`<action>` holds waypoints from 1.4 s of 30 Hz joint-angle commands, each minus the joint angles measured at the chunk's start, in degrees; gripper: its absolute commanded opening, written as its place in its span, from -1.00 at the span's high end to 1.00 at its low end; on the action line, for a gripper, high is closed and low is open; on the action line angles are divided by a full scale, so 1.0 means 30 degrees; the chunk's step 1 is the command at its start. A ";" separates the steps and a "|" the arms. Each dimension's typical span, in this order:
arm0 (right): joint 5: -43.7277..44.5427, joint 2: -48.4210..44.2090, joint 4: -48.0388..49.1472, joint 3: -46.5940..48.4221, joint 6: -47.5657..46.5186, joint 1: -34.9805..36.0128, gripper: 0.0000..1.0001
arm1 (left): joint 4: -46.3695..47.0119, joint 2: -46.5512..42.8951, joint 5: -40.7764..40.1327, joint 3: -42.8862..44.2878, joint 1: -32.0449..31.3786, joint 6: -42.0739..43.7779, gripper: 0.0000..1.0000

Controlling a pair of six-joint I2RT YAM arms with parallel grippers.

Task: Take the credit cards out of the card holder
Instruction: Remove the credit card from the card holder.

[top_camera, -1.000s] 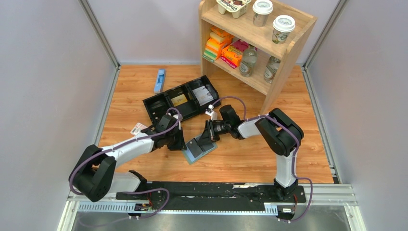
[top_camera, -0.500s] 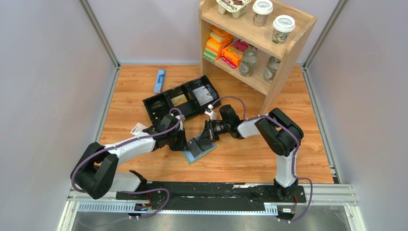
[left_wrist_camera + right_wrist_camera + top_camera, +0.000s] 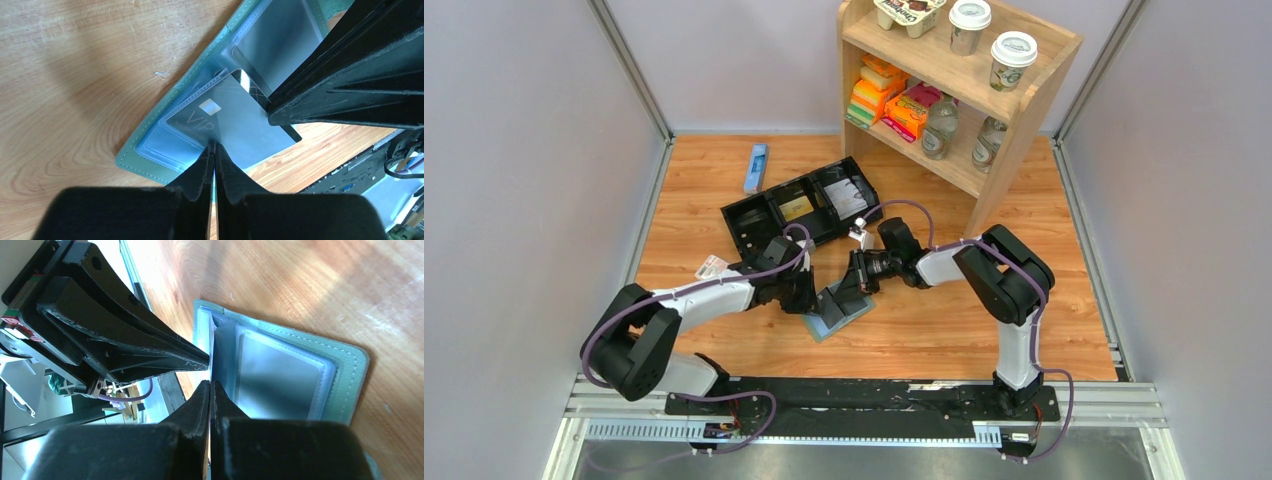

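Observe flat grey-green folding card holder (image 3: 836, 312) lying open on wooden table (image 3: 924, 330) between both arms. Note left gripper (image 3: 212, 147) pinching silver VIP card (image 3: 235, 120), partly out of pale blue pocket (image 3: 165, 144); right gripper (image 3: 210, 385) clamped shut at card's edge.

- The top camera looks down from high behind the arms, far off, covering the table (image 3: 924, 335).
- The wrist cameras face each other, very close; all views share the card holder (image 3: 829, 322).

left arm (image 3: 704, 297) low, reaching right | left gripper (image 3: 212, 145) jaws pinched | right arm (image 3: 1004, 275) elbow-bent, reaching left | right gripper (image 3: 210, 382) jaws closed
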 commanded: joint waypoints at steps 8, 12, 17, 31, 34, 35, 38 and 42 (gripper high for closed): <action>0.0559 -0.0669 -0.1042 0.0760 -0.0894 -0.0288 1.00 | -0.0694 0.0581 -0.0254 0.0093 -0.0182 0.0576 0.93; 0.0763 -0.0874 -0.1071 0.0525 -0.0894 -0.0698 1.00 | -0.0723 0.0670 -0.0254 0.0035 -0.0182 0.0547 0.95; 0.0881 -0.0904 -0.1071 0.0378 -0.0953 -0.0933 1.00 | -0.0753 0.0582 -0.0283 0.0006 -0.0182 0.0547 0.95; 0.0295 -0.0143 -0.0925 0.0495 -0.1012 -0.0641 0.53 | -0.0695 0.0903 -0.0313 0.0211 -0.0211 0.0518 0.95; 0.0295 0.0120 -0.0925 0.0641 -0.1041 -0.0523 0.53 | -0.0724 0.0933 -0.0342 0.0269 -0.0240 0.0518 0.95; 0.0295 0.0237 -0.0954 0.0671 -0.1070 -0.0494 0.54 | -0.0695 0.0933 -0.0342 0.0269 -0.0240 0.0518 0.96; 0.0295 0.0414 -0.1187 0.0847 -0.1245 -0.0406 0.59 | -0.0724 0.0904 -0.0430 0.0240 -0.0240 0.0488 0.96; 0.0441 0.0298 -0.1510 0.0877 -0.1451 -0.0406 0.91 | -0.0753 0.0787 -0.0459 0.0240 -0.0270 0.0459 0.97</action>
